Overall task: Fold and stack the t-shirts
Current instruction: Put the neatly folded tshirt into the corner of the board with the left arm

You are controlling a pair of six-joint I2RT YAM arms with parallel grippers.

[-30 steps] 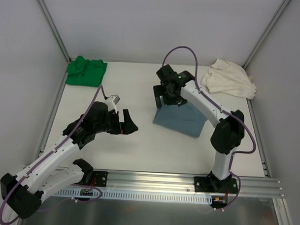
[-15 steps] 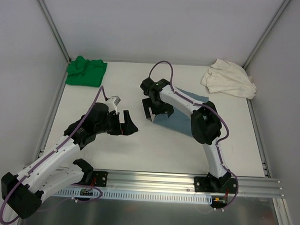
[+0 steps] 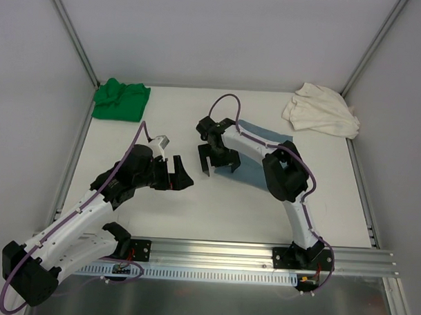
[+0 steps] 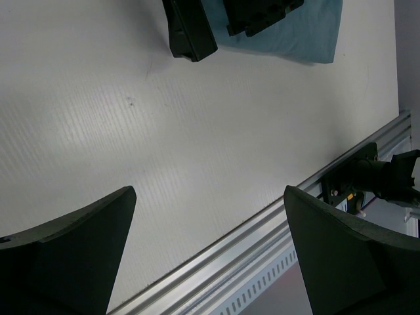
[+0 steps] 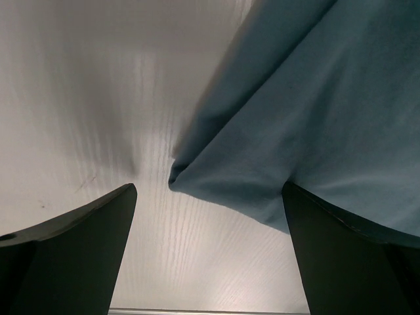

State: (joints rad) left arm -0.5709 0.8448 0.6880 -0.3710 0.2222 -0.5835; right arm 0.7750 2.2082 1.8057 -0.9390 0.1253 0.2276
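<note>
The dusty blue-grey t-shirt [image 3: 249, 170] lies folded on the table's middle, partly under the right arm. My right gripper [image 3: 216, 163] hovers open over its left edge, empty. In the right wrist view the tee [image 5: 308, 118] fills the upper right, its folded corner pointing between the fingers of the gripper [image 5: 207, 256]. My left gripper [image 3: 179, 171] hangs open and empty over bare table left of the tee; its wrist view shows the tee [image 4: 295, 39] at the top. The green t-shirt [image 3: 121, 99] sits bunched at the back left, the cream-white one [image 3: 321, 110] at the back right.
An aluminium rail [image 3: 214, 254] runs along the table's near edge, with both arm bases bolted to it. White walls with metal corner posts close in the left, back and right sides.
My right gripper has swung left and nearer, from the blue-grey tee's far side to its left edge. The tee still lies flat. The left arm has stayed put.
</note>
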